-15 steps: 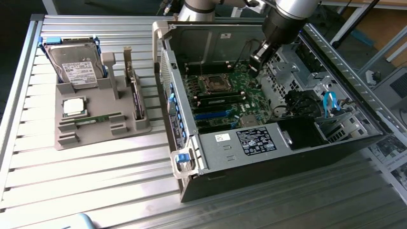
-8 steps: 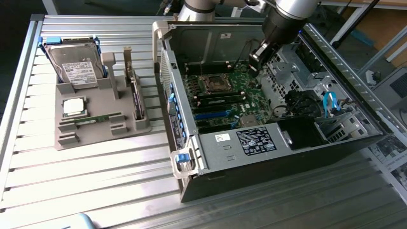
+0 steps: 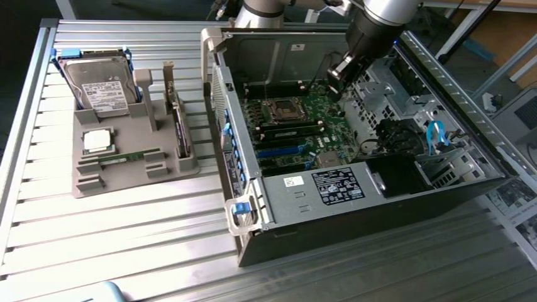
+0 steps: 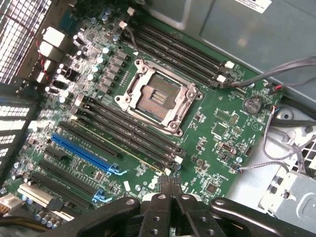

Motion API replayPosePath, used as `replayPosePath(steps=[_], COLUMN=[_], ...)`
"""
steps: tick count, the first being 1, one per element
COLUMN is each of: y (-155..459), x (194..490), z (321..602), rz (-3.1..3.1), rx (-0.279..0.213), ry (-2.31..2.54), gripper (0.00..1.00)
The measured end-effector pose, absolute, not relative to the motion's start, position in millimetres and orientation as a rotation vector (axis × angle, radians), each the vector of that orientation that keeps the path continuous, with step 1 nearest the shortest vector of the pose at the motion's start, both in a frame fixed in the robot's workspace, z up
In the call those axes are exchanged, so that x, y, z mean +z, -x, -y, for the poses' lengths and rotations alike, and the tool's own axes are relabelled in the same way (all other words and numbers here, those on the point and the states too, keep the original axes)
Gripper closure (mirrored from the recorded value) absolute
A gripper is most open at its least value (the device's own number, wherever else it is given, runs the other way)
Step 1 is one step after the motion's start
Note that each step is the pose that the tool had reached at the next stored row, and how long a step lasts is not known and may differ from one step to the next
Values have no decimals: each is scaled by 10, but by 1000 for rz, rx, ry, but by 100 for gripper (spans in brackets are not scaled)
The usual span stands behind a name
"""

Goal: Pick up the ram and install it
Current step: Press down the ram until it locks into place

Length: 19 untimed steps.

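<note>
The open computer case (image 3: 361, 157) is laid on the slatted table (image 3: 126, 239). Beside the case, a grey holder tray (image 3: 126, 157) carries the ram (image 3: 130, 156), laid flat, its long axis running toward the case. Over the motherboard (image 4: 207, 128), the pincer (image 4: 170, 185) is seen fully closed, nothing gripped.

On the bench (image 3: 126, 239), a holder tray (image 3: 126, 170) sits to the exterior view's left of the open computer case (image 3: 336, 207); in the tray, the hard drive (image 3: 99, 88) stands behind the processor chip (image 3: 98, 140), and the ram (image 3: 130, 156) lies just beside that chip; the motherboard (image 4: 217, 123) lies inside the case, its socket (image 4: 159, 96) between slot rows.
</note>
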<state>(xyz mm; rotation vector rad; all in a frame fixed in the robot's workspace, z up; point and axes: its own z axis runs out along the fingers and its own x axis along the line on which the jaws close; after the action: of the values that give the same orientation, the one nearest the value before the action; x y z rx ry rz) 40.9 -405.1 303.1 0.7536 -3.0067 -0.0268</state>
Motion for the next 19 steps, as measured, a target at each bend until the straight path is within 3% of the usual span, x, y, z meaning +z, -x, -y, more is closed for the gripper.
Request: replayPosePath(steps=[19], y=[-409], x=[3029], z=[4051], rz=[3053], rx=[-31], ry=[-546], gripper=[89])
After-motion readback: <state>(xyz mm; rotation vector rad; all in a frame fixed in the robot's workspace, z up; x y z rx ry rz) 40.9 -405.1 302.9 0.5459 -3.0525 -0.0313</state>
